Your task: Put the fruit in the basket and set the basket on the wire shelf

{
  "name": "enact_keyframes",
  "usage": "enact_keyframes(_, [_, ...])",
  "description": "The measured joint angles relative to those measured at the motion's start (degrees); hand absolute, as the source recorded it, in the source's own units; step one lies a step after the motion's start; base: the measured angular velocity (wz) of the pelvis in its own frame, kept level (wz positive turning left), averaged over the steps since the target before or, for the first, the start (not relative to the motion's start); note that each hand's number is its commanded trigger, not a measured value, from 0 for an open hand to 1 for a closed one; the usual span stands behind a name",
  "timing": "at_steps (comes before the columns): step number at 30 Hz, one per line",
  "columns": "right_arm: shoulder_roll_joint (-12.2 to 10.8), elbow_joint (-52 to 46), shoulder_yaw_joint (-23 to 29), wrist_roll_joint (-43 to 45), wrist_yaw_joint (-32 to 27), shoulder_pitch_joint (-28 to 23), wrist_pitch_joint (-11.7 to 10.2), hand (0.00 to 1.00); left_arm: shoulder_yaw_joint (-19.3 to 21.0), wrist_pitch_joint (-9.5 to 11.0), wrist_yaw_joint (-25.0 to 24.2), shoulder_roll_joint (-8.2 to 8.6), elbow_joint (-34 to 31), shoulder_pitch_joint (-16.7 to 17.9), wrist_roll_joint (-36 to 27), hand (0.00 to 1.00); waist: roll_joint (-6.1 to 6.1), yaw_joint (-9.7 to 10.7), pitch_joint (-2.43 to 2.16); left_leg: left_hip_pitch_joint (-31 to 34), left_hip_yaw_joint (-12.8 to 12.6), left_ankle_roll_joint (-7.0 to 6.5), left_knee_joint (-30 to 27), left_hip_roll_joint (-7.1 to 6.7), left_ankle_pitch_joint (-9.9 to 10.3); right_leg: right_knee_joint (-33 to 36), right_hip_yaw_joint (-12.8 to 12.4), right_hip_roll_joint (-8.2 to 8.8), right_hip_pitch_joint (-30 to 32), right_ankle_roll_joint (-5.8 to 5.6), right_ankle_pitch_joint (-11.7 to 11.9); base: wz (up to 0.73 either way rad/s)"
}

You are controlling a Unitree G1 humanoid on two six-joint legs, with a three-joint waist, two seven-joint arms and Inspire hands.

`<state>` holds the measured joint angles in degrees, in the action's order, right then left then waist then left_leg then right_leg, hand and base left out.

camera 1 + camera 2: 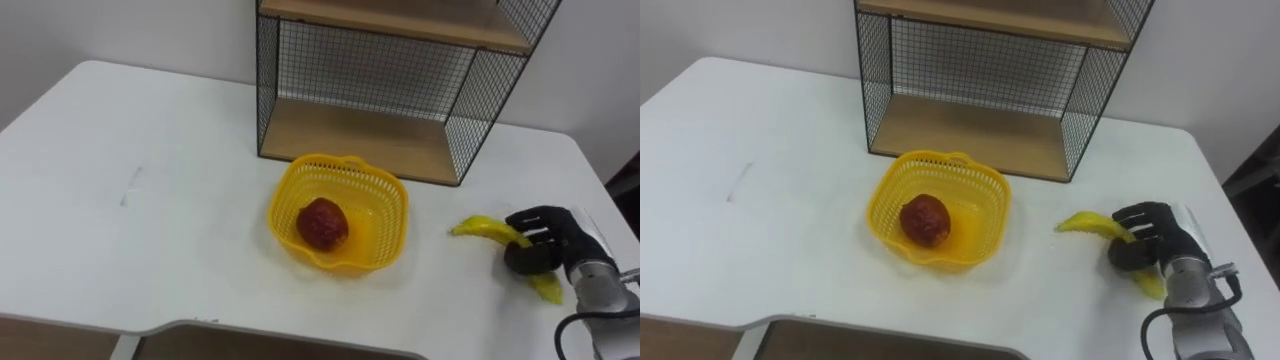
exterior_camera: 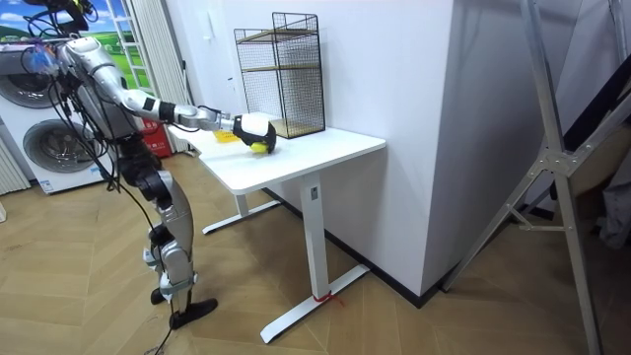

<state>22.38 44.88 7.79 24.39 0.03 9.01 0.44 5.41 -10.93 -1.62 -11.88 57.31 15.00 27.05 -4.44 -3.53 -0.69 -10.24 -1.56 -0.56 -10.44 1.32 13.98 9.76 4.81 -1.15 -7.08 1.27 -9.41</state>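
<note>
banana (image 1: 478,228) apparently in right hand (image 1: 545,250)

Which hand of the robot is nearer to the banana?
The right. The right hand is curled round the banana, on the table right of the basket. The left hand is nowhere close to it.

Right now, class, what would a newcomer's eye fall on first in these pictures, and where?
The yellow basket at the middle of the white table, with a red fruit inside, just in front of the wire shelf. Next, the robot's right hand near the table's right edge, its dark fingers curled round a banana.
</note>
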Motion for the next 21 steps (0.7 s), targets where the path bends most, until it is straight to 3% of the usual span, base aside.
enact_keyframes(5, [-0.1,0.3,-0.4,0.0,0.0,0.0,0.3,1.00,-0.1,0.0,0.1,-0.37,0.0,-0.4,0.0,0.00,-0.65,0.0,0.11,-0.1,0.0,-0.01,0.0,-0.04,0.0,-0.1,-0.2,0.02,-0.2,-0.02,0.0,0.00])
enact_keyframes(19, [-0.4,0.1,-0.3,-3.3,-0.1,0.0,0.6,1.00,-1.3,0.2,0.0,-0.59,0.1,-0.5,-0.6,0.00,-0.60,0.1,0.10,-0.3,0.0,-0.02,0.1,0.00,0.0,0.0,-0.3,-0.02,-0.3,-0.07,0.0,0.00])
enact_keyframes(21, [-0.4,-1.9,-0.4,-6.1,0.2,-0.2,2.0,1.00,-1.3,0.5,-0.1,-0.60,0.1,-0.6,-0.6,0.00,-0.48,0.0,0.10,-0.2,-0.8,-0.01,0.3,0.07,0.0,0.2,-0.9,-0.17,0.2,-0.07,0.0,-0.10])
